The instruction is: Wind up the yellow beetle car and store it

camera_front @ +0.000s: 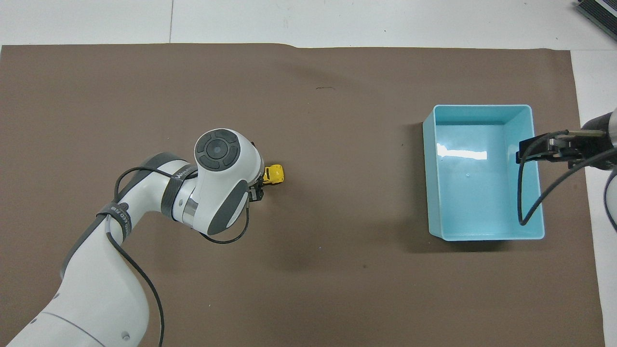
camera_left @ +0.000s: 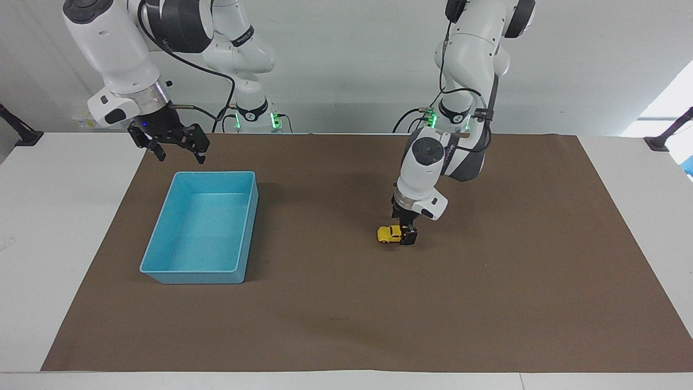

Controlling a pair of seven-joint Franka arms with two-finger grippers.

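The yellow beetle car (camera_left: 386, 233) (camera_front: 275, 173) stands on the brown mat near the middle of the table. My left gripper (camera_left: 407, 237) has come down on the end of the car that points toward the left arm's end of the table, and it is shut on it. From overhead the left wrist hides most of that gripper (camera_front: 258, 185) and that end of the car. Up in the air, my right gripper (camera_left: 176, 149) (camera_front: 542, 148) is open and holds nothing; it is over the blue bin's edge at the right arm's end of the table.
The blue bin (camera_left: 216, 174) (camera_front: 482, 107) sits on the mat toward the right arm's end of the table, with nothing in it. The brown mat (camera_left: 346, 314) covers most of the white table.
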